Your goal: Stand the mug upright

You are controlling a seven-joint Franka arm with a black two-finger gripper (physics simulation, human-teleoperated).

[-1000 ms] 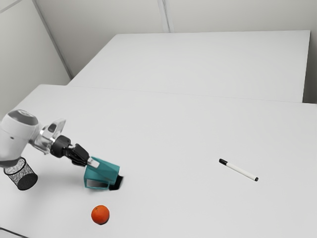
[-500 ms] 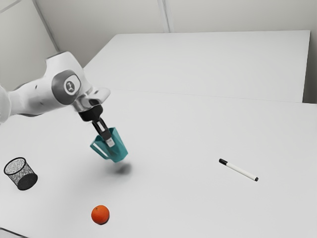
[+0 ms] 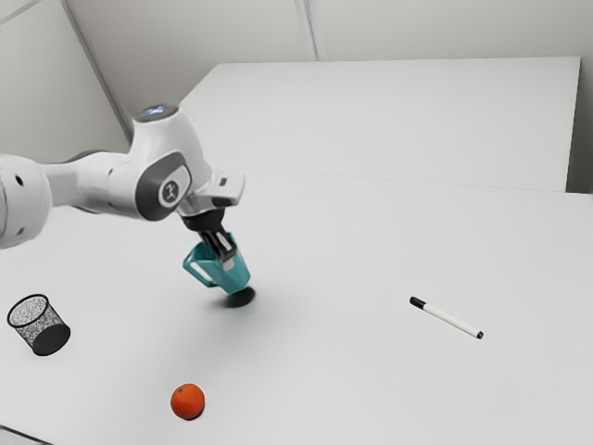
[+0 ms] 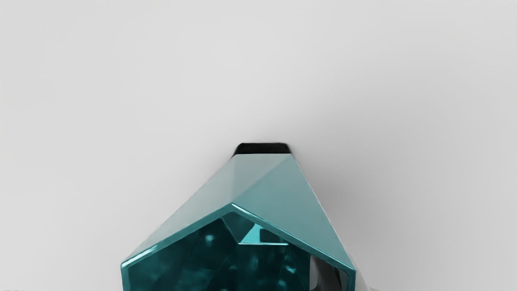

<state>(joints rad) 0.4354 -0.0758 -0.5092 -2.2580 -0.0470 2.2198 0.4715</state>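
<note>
The gripper (image 3: 225,259) is closed on the wall of the mug (image 3: 233,277), one finger inside the mouth and the other outside. The mug is over the tabletop (image 3: 343,389), toward the exterior view's left and in from the far edge. It is teal and glossy, its sides cut into flat, angular facets that narrow from a wide, many-cornered rim to a small black base (image 4: 262,148). The mouth is up and the base down, with the angular handle (image 3: 197,271) toward the exterior view's left; I cannot tell whether the base touches the smooth, matt white surface. A dark, soft-edged shadow (image 3: 240,298) lies beside the base.

Nearer the tabletop's edge on the exterior view's left stands the cup (image 3: 37,321), a round cylinder of black mesh with a thin rim and a solid dark bottom. The orange (image 3: 188,401), round and lightly dimpled, rests well apart from the mug, farther from the far edge. Toward the exterior view's right lies the marker (image 3: 448,319), a slim white barrel with black ends.
</note>
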